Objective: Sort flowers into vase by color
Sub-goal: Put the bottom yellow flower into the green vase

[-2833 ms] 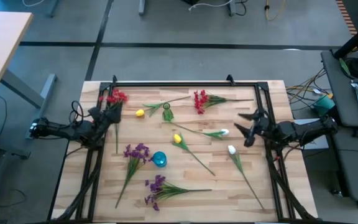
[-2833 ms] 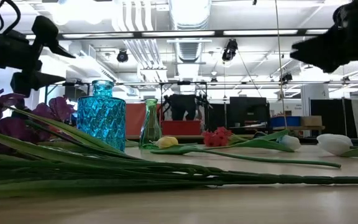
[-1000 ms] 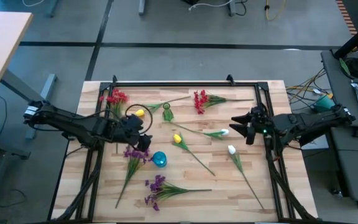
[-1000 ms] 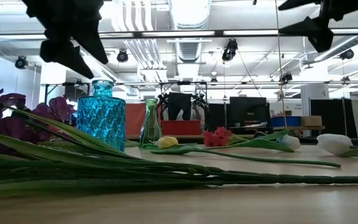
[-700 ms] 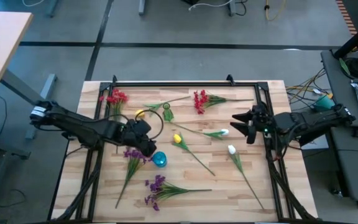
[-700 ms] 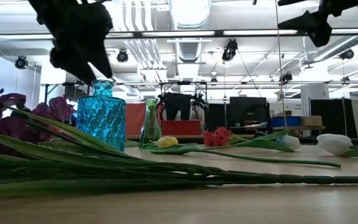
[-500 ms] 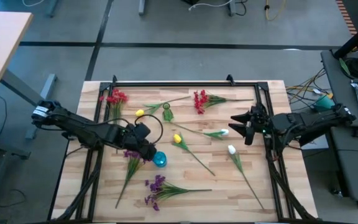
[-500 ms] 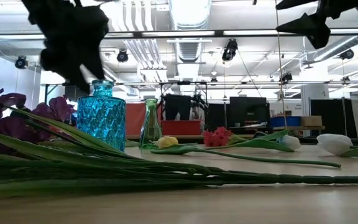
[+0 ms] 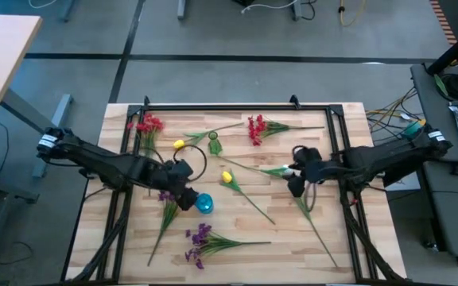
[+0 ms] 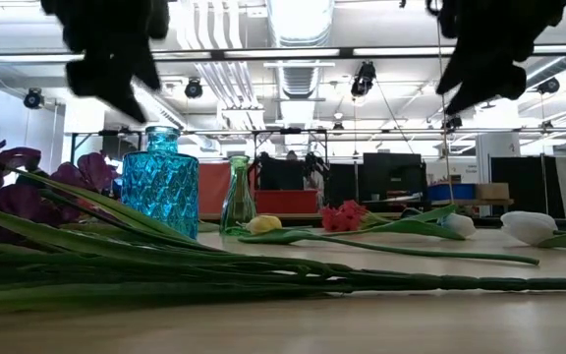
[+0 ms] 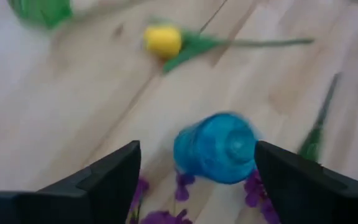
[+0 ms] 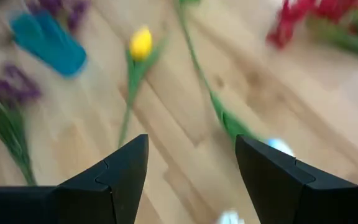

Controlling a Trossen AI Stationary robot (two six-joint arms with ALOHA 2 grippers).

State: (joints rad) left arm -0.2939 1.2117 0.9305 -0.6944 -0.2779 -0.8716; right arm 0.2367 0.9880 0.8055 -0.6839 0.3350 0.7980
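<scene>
Purple, red, yellow and white flowers (image 9: 201, 241) lay scattered across the wooden desk (image 9: 324, 254). Beside the blue vase (image 9: 203, 204), the left gripper (image 9: 183, 197) hung with jaws spread over purple blooms; the right gripper (image 9: 294, 184), jaws likewise apart and empty, hovered over a white bud.

Purple bloom (image 9: 166, 195) partly hidden under left hand (image 9: 183, 196); white bud under right hand (image 9: 296, 184) hidden; both wrist views motion-blurred.
</scene>
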